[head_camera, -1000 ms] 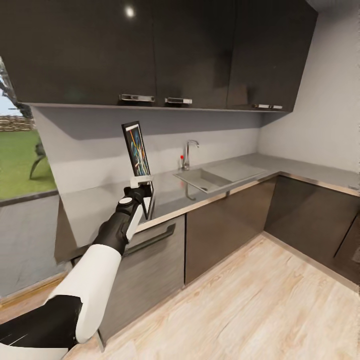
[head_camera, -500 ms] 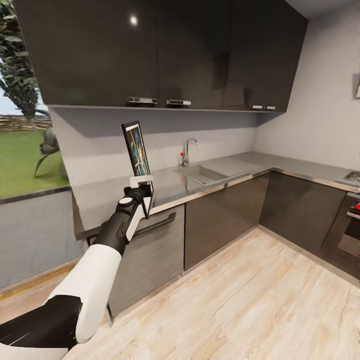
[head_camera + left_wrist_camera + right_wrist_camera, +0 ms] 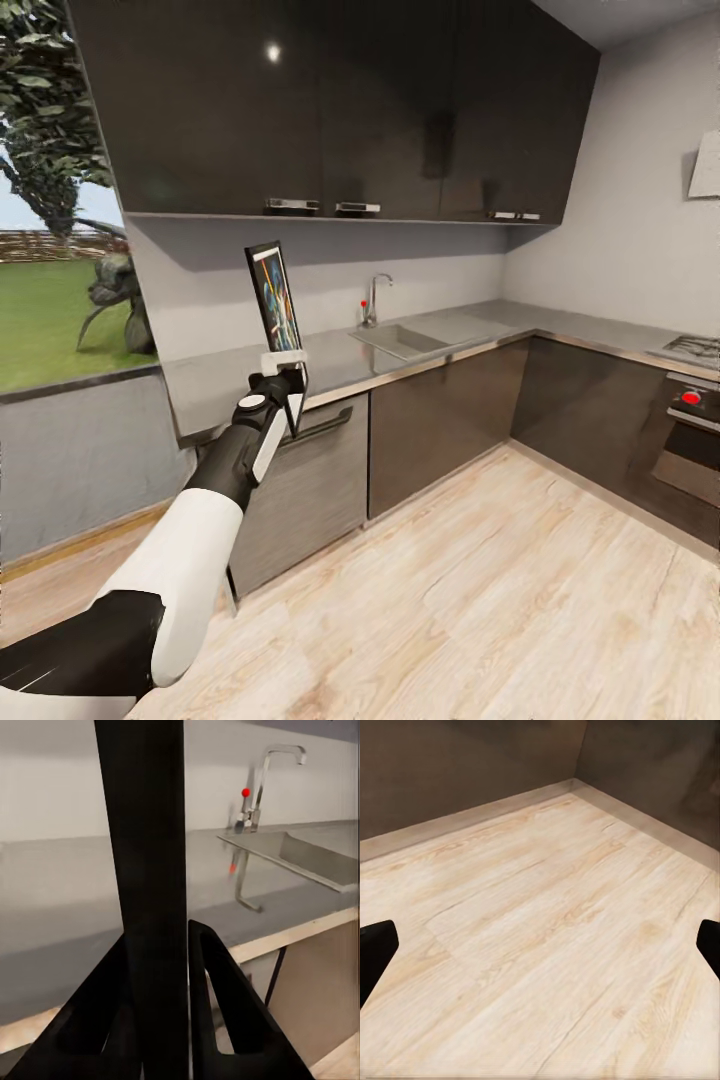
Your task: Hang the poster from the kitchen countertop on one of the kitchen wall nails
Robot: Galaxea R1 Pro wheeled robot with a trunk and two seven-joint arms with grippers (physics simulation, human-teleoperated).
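Your left pincer (image 3: 284, 372) grips the poster (image 3: 275, 297) upright above the countertop (image 3: 340, 365); its lettering is too small to read. Your right pincer (image 3: 540, 945) is spread wide over wood floor (image 3: 547, 945).

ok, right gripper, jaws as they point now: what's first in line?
The wood floor. In the right wrist view the right gripper has its jaws wide apart with bare planks between them, and nothing stands in the way. Depth to the floor is unclear.

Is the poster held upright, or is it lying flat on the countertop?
Upright. The poster stands on end in the left gripper, whose fingers clamp its side edge, off the countertop.
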